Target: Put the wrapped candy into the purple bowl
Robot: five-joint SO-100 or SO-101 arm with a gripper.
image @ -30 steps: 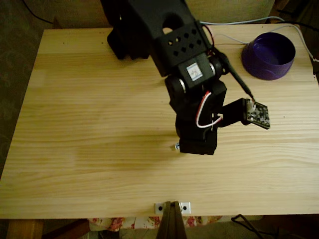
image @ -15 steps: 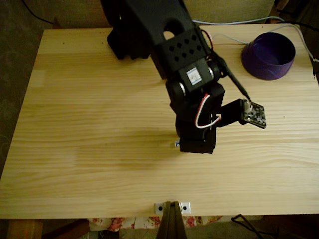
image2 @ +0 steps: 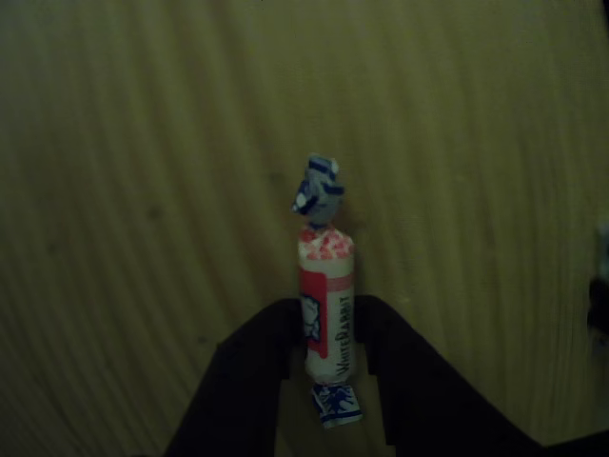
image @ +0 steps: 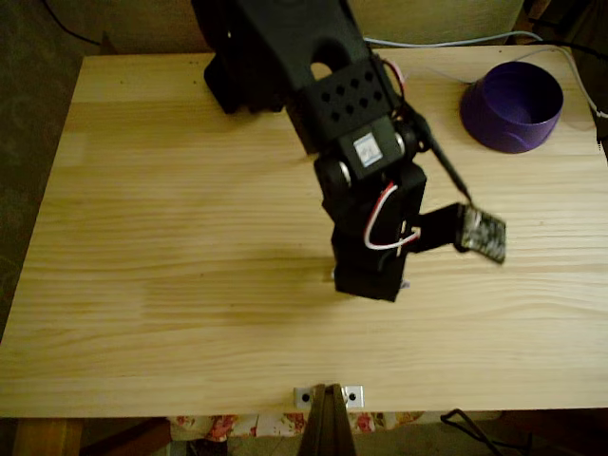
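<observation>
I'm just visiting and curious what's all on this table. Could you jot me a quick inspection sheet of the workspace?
Surface: pale wooden table, bare wood grain.
Job's things: wrapped candy between the claw's fingers; purple bowl at the far right corner in the fixed view.
Clutter: nothing seen.
Claw: claw closed on the candy's lower half.
Cables: red and white wires on the arm; pale cables behind the bowl.
Surroundings: metal bracket at the near edge; floral cloth below.

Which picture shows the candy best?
The other view: the candy sits in the middle, between the gripper's fingers, with its printed wrapper and twisted ends plain to see. In the fixed view the arm covers it almost completely.
</observation>
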